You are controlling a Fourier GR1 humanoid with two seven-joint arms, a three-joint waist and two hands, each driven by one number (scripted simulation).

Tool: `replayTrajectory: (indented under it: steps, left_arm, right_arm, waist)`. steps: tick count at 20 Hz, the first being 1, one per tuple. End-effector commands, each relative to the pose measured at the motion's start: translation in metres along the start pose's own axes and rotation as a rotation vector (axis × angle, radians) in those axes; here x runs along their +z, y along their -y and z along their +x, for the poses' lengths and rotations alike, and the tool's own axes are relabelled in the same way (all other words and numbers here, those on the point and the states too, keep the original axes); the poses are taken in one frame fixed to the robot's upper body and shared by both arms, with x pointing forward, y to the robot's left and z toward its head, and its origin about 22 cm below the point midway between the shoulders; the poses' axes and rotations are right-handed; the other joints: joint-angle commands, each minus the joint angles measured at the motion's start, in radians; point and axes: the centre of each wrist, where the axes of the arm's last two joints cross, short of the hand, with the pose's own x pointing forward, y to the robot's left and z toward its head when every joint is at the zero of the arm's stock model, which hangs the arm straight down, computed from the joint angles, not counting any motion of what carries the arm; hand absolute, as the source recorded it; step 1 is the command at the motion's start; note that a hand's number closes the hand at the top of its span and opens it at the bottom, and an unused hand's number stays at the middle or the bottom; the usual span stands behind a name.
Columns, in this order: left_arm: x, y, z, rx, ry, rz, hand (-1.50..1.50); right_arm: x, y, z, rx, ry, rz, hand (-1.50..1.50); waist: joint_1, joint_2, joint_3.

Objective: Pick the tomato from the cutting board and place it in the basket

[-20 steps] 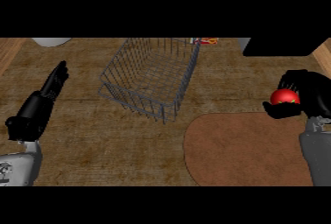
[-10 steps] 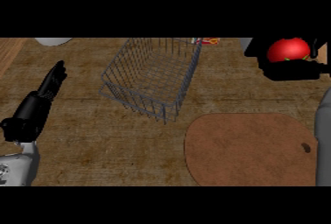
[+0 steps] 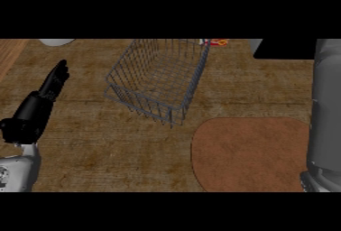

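Note:
The tomato shows nowhere in the head view. The brown cutting board lies bare at the lower right of the counter. The wire basket stands tilted at the upper middle, with nothing visible inside it. Only my right arm's grey forearm shows, running up the right edge past the top of the view, so its hand is hidden. My left hand rests open at the left, fingers straight and pointing up, well apart from the basket.
A white object sits at the far left top. A small red and yellow item lies behind the basket. A black block occupies the top right corner. The counter's lighter wooden edge runs along the left.
My right hand, shut on the tomato, rose from the cutting board to the top right and has now left the view. The left hand has stayed put.

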Motion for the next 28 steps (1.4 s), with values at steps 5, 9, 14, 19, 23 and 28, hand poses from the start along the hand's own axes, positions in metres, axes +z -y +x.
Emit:
replayTrajectory:
  steps: [5,9,14,19,23,28]
  left_arm:
    - [-0.001,0.006,0.008,0.023,-0.005,-0.02,0.0]
    - [0.001,0.014,-0.009,0.005,0.013,-0.012,0.0]
    - [0.004,0.012,0.006,-0.002,0.02,0.0,0.0]
    - [-0.008,0.008,0.011,0.007,0.008,-0.018,0.0]
    - [-0.002,0.017,-0.007,-0.004,0.004,-0.004,0.0]
    - [0.007,-0.004,0.002,-0.013,0.015,0.002,0.0]
  right_arm:
    - [-0.04,-0.033,0.06,-0.021,-0.046,0.098,1.5]
    - [-0.046,-0.072,0.073,0.004,-0.096,0.177,1.5]
    - [-0.059,-0.073,0.069,0.032,-0.148,0.297,1.5]
    - [-0.067,-0.089,0.083,0.185,-0.226,0.315,1.5]
    - [-0.06,-0.117,0.078,0.402,-0.252,0.371,1.5]
    - [-0.062,-0.122,0.07,0.481,-0.21,0.407,1.5]
  waist:
    - [0.013,0.005,0.0]
    - [0.012,0.008,0.0]
    - [0.006,0.004,0.001]
    - [0.008,0.006,0.0]
    - [-0.006,0.004,0.0]
    - [0.002,0.002,0.001]
